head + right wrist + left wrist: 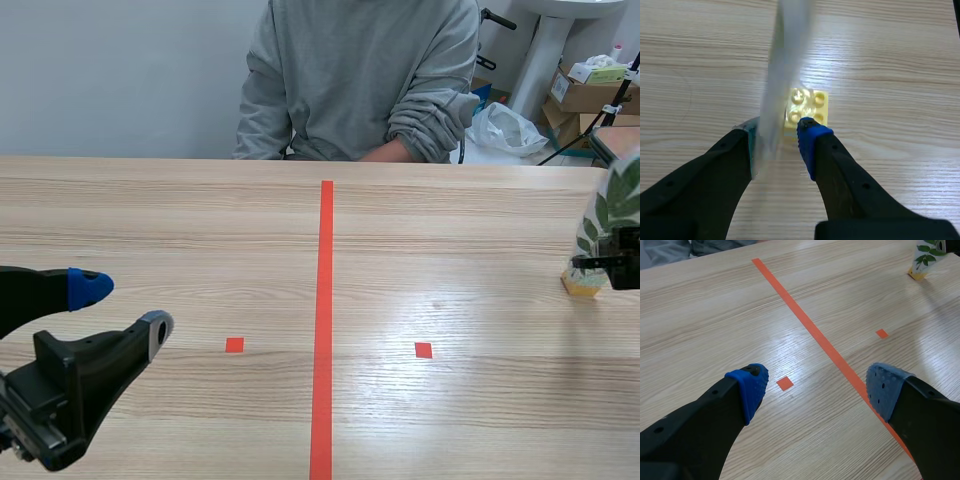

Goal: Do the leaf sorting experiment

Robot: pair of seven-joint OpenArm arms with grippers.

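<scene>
A white card printed with green leaves (612, 215) stands upright in a small yellow brick (583, 284) at the table's far right edge. My right gripper (605, 265) is at its lower part. In the right wrist view the card (785, 65) runs edge-on between the fingers of that gripper (777, 140), which are opening, with the yellow brick (812, 105) just ahead. My left gripper (125, 310) hangs open and empty at the near left. In its own view the left gripper (817, 385) is open above bare wood, and the leaf card (926, 255) stands far off.
A person in a grey sweatshirt (360, 80) sits across the table, arms resting at its far edge. Cardboard boxes (580, 100) and a white plastic bag (508, 128) lie on the floor behind, at the right. An orange-red tape line and two small squares mark the wooden table (200, 230).
</scene>
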